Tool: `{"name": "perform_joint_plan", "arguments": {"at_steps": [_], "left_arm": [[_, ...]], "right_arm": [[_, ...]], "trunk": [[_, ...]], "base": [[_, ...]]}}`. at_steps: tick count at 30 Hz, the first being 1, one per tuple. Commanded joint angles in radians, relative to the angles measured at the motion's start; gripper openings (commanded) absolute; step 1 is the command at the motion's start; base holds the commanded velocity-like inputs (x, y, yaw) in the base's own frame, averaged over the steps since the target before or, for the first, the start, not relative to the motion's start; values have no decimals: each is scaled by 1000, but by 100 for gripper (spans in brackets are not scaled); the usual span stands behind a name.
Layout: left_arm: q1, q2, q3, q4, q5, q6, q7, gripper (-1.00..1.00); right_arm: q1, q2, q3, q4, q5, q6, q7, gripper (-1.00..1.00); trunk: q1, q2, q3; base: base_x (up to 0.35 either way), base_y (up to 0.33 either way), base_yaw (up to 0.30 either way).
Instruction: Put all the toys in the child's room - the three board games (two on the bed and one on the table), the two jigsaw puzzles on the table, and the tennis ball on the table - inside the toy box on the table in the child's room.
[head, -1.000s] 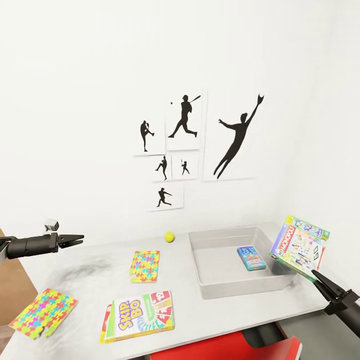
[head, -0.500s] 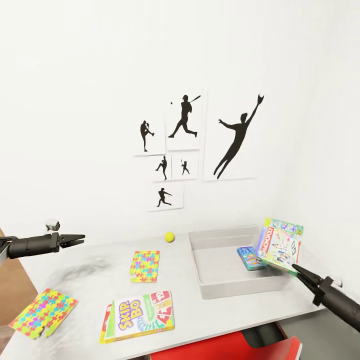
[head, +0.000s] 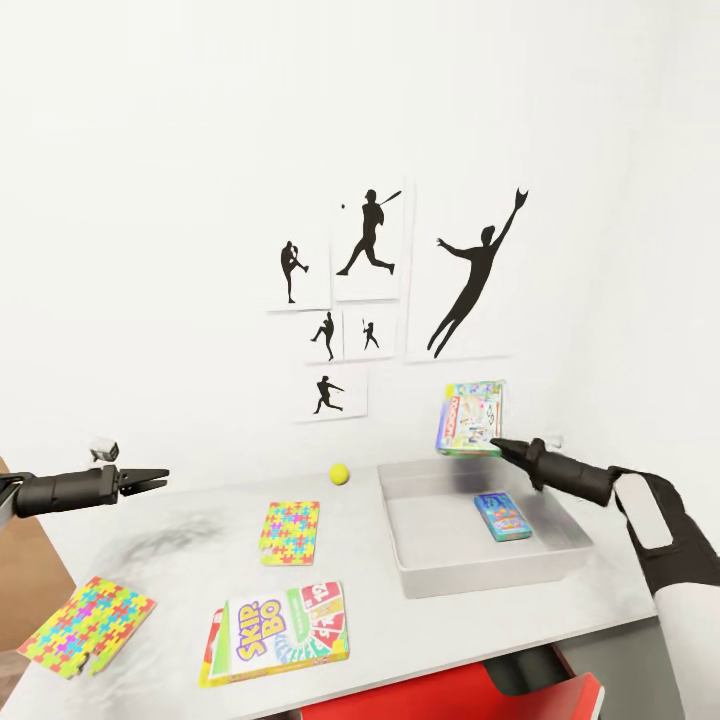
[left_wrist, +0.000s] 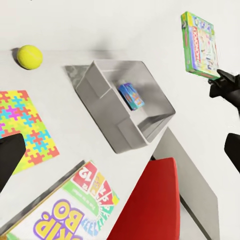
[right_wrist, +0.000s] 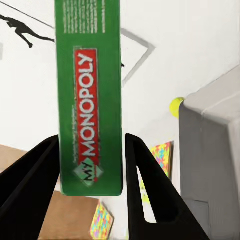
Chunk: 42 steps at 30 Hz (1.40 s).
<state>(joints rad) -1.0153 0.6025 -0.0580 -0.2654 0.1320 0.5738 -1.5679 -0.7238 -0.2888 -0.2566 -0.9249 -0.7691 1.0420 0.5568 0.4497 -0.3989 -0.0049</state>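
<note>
Head view: high, facing the wall, down over the table (head: 180, 540). Left wrist view: oblique, across the same table toward the toy box (left_wrist: 100, 95). Right wrist view: close behind the Monopoly box (right_wrist: 90, 95); all three views share box and bin.

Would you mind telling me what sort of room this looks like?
Probably a child's bedroom or playroom: sports-silhouette pictures hang on the white wall, and the table holds puzzles, a Skip-Bo game and a toy box.
</note>
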Motion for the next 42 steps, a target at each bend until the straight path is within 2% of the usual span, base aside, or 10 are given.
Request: {"name": "perform_joint_plan", "arguments": {"at_steps": [1, 4, 6, 8, 12, 19, 23, 28, 39, 42], "left_arm": [[0, 1, -6, 0, 6, 11, -3, 100], [0, 2, -6, 0, 6, 11, -3, 100], [0, 2, -6, 0, 6, 11, -3, 100], [0, 2, -6, 0, 6, 11, -3, 100], [0, 2, -6, 0, 6, 11, -3, 100], [0, 1, -6, 0, 6, 11, -3, 100], [0, 1, -6, 0, 6, 11, -3, 100], [0, 1, -6, 0, 6, 11, -3, 100], [0, 1, -6, 0, 6, 11, -3, 100], [0, 1, -6, 0, 6, 10, -3, 100]], "right_arm": [[-44, 3, 29, 51, 4, 5, -26, -100], [-131, 8, 98, 162, 4, 5, -136, -100], [-167, 16, 121, 217, 2, 5, -201, -100], [-188, 28, 132, 256, 0, 5, -245, -100], [-201, 41, 144, 283, -1, 5, -275, -100], [-193, 36, 166, 292, 5, 5, -288, -100], [-185, 33, 233, 293, 6, 5, -290, -100], [-183, 29, 294, 295, 4, 5, -290, -100], [-183, 34, 325, 302, 8, 5, -293, -100], [-183, 36, 348, 306, 9, 5, -295, -100]], "trunk": [[0, -1, -1], [0, -1, -1], [0, -1, -1], [0, -1, -1], [0, -1, -1], [0, -1, -1], [0, -1, -3], [0, -1, -10], [0, -1, -27], [0, -1, -32]], "base": [[0, 0, 0], [0, 0, 0], [0, 0, 0], [0, 0, 0], [0, 0, 0], [0, 0, 0], [0, 0, 0], [0, 0, 0], [0, 0, 0], [0, 0, 0]]}}
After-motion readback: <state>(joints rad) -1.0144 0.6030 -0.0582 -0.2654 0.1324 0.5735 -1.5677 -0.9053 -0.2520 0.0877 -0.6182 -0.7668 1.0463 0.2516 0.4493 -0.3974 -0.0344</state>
